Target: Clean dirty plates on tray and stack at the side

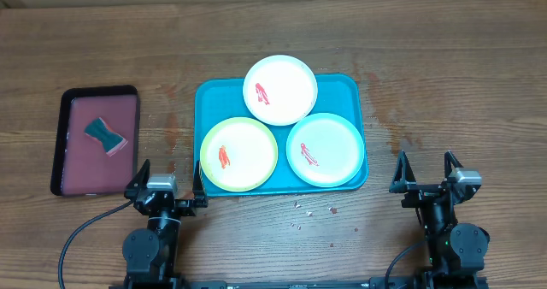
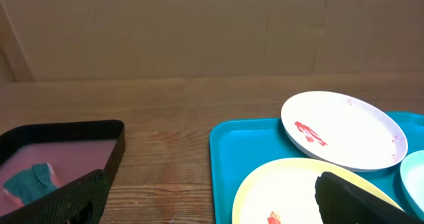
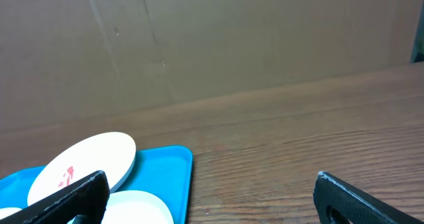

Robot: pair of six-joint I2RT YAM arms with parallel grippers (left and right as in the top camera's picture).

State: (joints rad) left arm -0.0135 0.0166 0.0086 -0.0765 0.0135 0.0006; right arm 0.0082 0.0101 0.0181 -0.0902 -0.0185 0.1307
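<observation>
Blue tray (image 1: 218,101) sits about mid-table, a bit toward the near edge, with all three plates on it. The white plate (image 1: 280,90) is at the far side and pokes out over the tray's far rim. From the left wrist view it looks slightly tilted, maybe propped on the rim or on the other plates, but I can't really tell. The yellow-green plate (image 1: 238,154) is near-left and the mint plate (image 1: 325,150) near-right, side by side and just about touching. Each one has a red smear on it. Over by the left edge there's a small dark-red tray (image 1: 85,165) with a teal sponge (image 1: 106,134) lying in it. The left gripper (image 1: 170,166) is down at the near edge, just off the blue tray's near-left corner, jaws apart and holding nothing. The right gripper (image 1: 424,161) is at the near edge too, off the near-right corner, jaws also spread and empty. There are a few crumbs (image 1: 312,210) on the wood just in front of the blue tray.
</observation>
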